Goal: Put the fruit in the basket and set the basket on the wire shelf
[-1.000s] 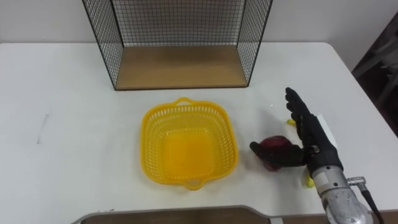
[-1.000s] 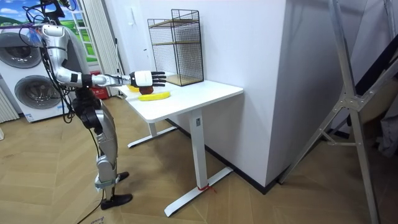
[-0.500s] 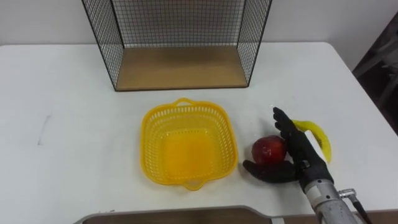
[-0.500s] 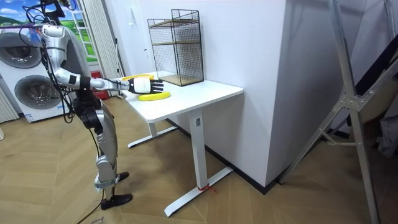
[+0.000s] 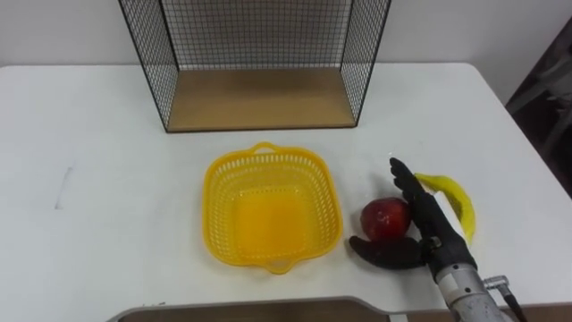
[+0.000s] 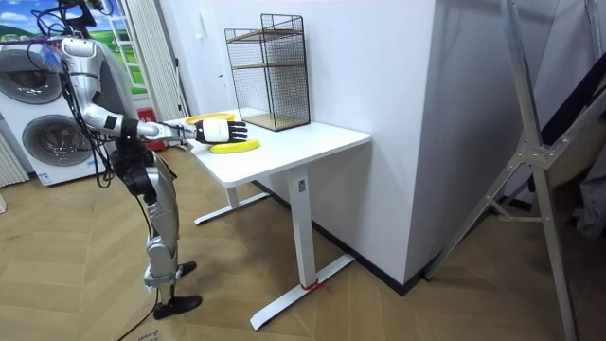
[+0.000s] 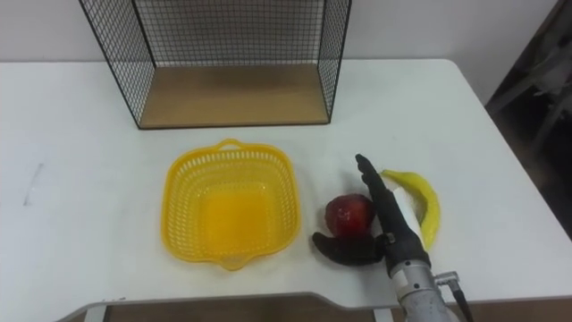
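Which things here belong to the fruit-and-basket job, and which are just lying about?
Job: apple, banana, yellow basket, wire shelf, right hand beside the apple.
Just there: white table, washing machines.

The table (image 5: 89, 134) around the right hand (image 5: 429, 234) is viewed closely from above by both eye views, and from afar by the room view.

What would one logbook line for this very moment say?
right robot hand: open, against apple | apple: on table, right of basket | basket: empty, before wire shelf | banana: right of hand
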{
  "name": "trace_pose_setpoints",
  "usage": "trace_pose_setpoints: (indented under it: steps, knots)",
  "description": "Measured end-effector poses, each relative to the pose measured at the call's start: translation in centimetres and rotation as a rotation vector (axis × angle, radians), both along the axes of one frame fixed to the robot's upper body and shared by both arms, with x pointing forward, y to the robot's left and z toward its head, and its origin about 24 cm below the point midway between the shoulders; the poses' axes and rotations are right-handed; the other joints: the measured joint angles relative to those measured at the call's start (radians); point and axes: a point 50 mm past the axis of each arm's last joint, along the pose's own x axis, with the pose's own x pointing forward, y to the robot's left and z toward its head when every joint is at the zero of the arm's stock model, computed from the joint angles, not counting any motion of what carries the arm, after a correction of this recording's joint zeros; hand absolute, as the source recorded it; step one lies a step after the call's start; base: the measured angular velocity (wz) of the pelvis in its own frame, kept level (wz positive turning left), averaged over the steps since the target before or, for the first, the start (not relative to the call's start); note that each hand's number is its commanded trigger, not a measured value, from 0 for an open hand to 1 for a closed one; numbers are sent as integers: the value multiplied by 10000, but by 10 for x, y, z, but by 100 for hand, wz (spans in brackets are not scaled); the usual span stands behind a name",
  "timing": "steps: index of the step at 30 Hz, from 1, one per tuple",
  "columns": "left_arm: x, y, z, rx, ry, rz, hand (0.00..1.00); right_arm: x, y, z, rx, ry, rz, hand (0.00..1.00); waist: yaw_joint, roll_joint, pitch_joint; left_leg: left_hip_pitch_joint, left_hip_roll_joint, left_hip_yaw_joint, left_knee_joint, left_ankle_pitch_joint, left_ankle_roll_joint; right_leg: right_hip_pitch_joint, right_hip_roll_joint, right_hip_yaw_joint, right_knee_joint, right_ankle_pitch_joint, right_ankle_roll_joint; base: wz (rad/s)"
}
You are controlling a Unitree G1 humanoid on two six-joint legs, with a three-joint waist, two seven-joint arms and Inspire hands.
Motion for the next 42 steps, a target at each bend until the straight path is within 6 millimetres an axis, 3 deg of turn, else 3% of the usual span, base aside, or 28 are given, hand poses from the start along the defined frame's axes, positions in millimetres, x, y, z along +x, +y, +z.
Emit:
trace_pose_setpoints:
  steps: [8,16,32,34,39,42]
  knots:
    - [3,0,1,8,-161,-39,0,4,-10,-1,-256,-143,-821,100,17,-92,-67,-5,5,5,64,-31,9,30,5,4,1,-1,2,0]
    - [3,0,1,-5,-158,-33,0,4,-7,-2,-21,-200,-1019,100,3,-101,-65,-5,15,0,101,-78,4,38,17,30,-10,-1,2,0]
    - [0,-1,0,52,25,-81,0,8,-6,2,2450,-60,-1646,100,46,-103,-60,-87,62,52,138,-145,-18,-90,67,162,5,1,-1,-1]
    - [-2,-1,0,75,84,-132,0,9,1,7,2666,-22,-1197,100,80,-53,-74,-165,107,193,144,-151,-27,-170,100,283,49,20,-26,-14]
    - [-7,-4,-3,-30,444,-206,0,14,22,18,3093,-90,162,100,89,32,-6,-200,164,245,160,-161,-51,-195,146,292,53,64,-52,-3]
    - [-10,-10,-6,-206,626,-248,0,18,37,35,3245,-719,1056,100,128,101,42,-203,158,240,151,-162,-51,-210,141,237,58,65,-53,0]
